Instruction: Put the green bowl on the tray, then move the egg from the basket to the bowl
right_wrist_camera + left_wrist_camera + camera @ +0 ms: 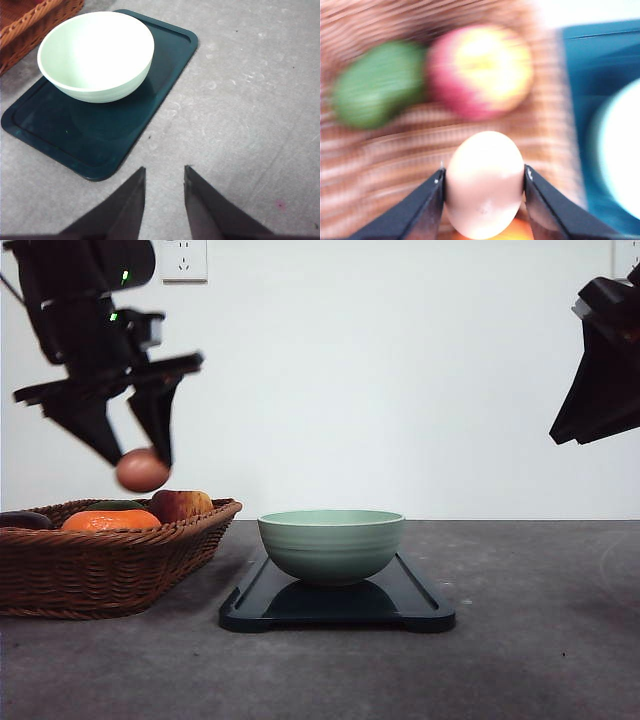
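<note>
The green bowl point(332, 544) stands upright and empty on the dark tray point(420, 608) at the table's centre; both also appear as bowl point(96, 55) and tray point(95, 135). My left gripper point(143, 470) is shut on a tan egg point(142, 471), held in the air above the wicker basket point(100, 570) at the left. Up close, the egg point(484, 185) sits squeezed between the two black fingers point(422, 207), over the basket's weave point(380, 165). My right gripper point(164, 172) hangs open and empty above bare table beside the tray, high at the right point(600, 380).
The basket holds an orange point(110, 521), a red-yellow apple point(182, 505) and a green fruit point(375, 90); the apple point(480, 72) lies just beyond the egg. Grey tabletop point(250, 100) stretches right of the tray. A white wall with an outlet point(183, 260) stands behind.
</note>
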